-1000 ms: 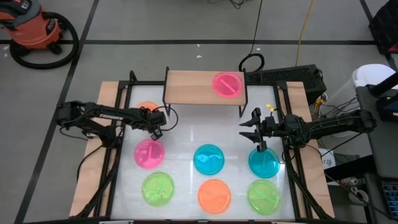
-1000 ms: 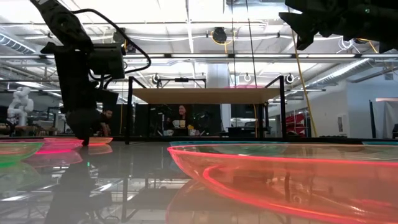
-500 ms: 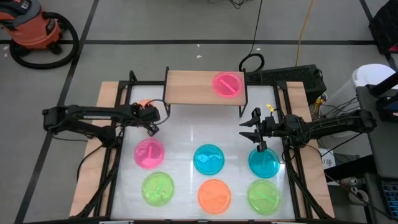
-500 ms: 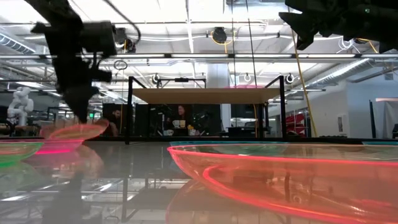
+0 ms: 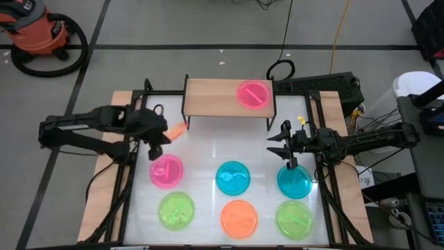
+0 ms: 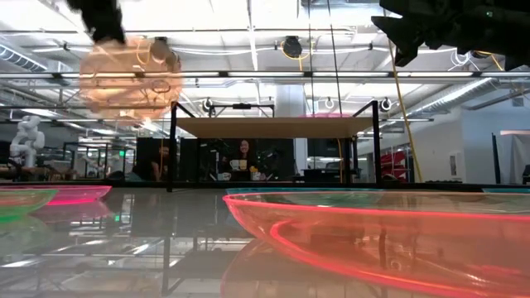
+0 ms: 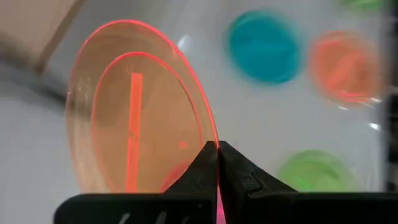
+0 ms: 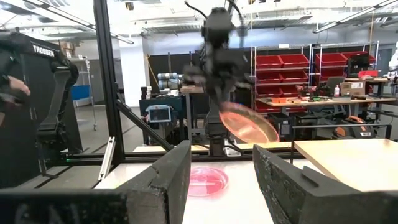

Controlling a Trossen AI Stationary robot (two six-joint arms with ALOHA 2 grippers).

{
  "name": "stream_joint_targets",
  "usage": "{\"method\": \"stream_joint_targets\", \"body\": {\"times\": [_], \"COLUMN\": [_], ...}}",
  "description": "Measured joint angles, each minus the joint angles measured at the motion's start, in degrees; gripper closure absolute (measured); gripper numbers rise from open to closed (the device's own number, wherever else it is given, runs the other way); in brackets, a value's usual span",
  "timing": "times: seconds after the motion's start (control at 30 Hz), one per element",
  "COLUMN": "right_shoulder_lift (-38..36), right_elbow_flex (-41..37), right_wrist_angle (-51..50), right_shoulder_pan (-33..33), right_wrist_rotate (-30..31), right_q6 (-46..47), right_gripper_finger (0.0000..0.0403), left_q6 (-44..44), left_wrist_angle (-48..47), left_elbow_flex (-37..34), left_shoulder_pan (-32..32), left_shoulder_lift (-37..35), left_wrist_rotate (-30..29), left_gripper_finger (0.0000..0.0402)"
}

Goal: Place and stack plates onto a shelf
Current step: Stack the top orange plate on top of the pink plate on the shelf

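White worktop carries six plates, and above its left part the left hand is closed on the rim of an orange plate, held tilted in the air near the shelf. One pink plate lies on the shelf's right end. Right hand hovers open over the worktop's right side, beside a blue plate.

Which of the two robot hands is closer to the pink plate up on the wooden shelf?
The right gripper: it hangs open just in front of the shelf, near the pink plate. The left gripper, holding an orange plate, is off the shelf's far end.
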Motion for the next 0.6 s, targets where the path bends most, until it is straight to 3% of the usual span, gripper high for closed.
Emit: {"method": "stream_joint_targets", "body": {"times": [0.1, 0.27, 0.43, 0.6], "right_shoulder_lift": [0.0, -0.1, -0.2, -0.3], "right_elbow_flex": [0.0, 0.0, 0.0, 0.0], "right_wrist_angle": [3.8, 13.5, 14.4, 14.5], "right_shoulder_pan": [0.0, 0.2, 0.2, 0.2], "right_wrist_rotate": [-1.3, -9.8, -10.9, -10.9], "right_q6": [2.3, 3.1, 3.1, 3.1], "right_gripper_finger": [0.0246, 0.0246, 0.0246, 0.0246], "left_q6": [6.6, 24.3, 43.1, 53.9], "left_wrist_angle": [7.7, 27.1, 40.9, 49.8], "left_elbow_flex": [4.7, 7.1, 7.0, 7.9], "left_shoulder_pan": [-4.8, -9.1, -6.5, 0.1], "left_shoulder_lift": [0.9, 3.7, 11.7, 22.4], "left_wrist_rotate": [-0.5, -9.0, -10.4, -10.9], "left_gripper_finger": [0.0401, 0.0401, 0.0401, 0.0401]}}
